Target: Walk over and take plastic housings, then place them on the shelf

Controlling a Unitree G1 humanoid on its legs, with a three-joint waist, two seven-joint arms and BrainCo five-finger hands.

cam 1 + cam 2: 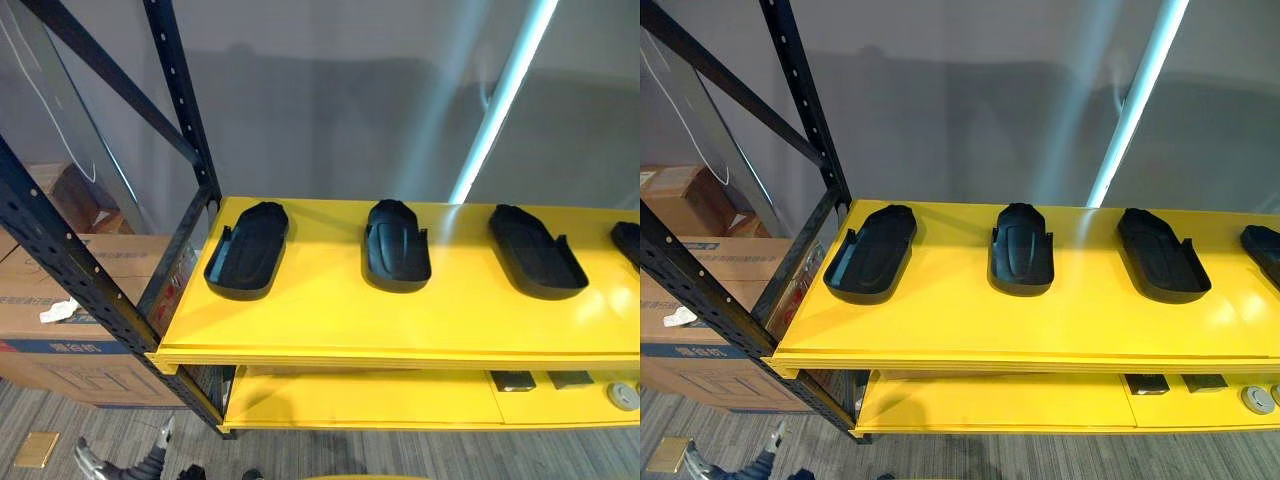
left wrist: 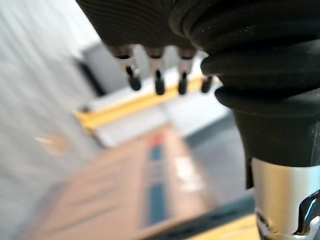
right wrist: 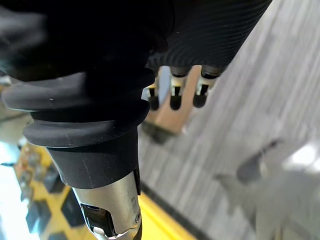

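Observation:
Several black plastic housings lie in a row on the top yellow shelf (image 1: 330, 320): one at the left (image 1: 247, 250), one in the middle (image 1: 397, 245), one further right (image 1: 536, 252), and one cut off by the right edge (image 1: 628, 240). All rest hollow side up, apart from each other. My left hand (image 2: 158, 80) hangs with straight fingers and holds nothing; blurred cardboard and floor lie past it. My right hand (image 3: 174, 95) also hangs with straight, empty fingers above grey floor.
A black rack upright (image 1: 60, 250) and its diagonal brace (image 1: 180, 90) frame the shelf's left end. Cardboard boxes (image 1: 60, 330) stand to the left on the floor. The lower yellow shelf (image 1: 360, 400) carries small dark parts (image 1: 513, 380) and a round piece (image 1: 623, 395).

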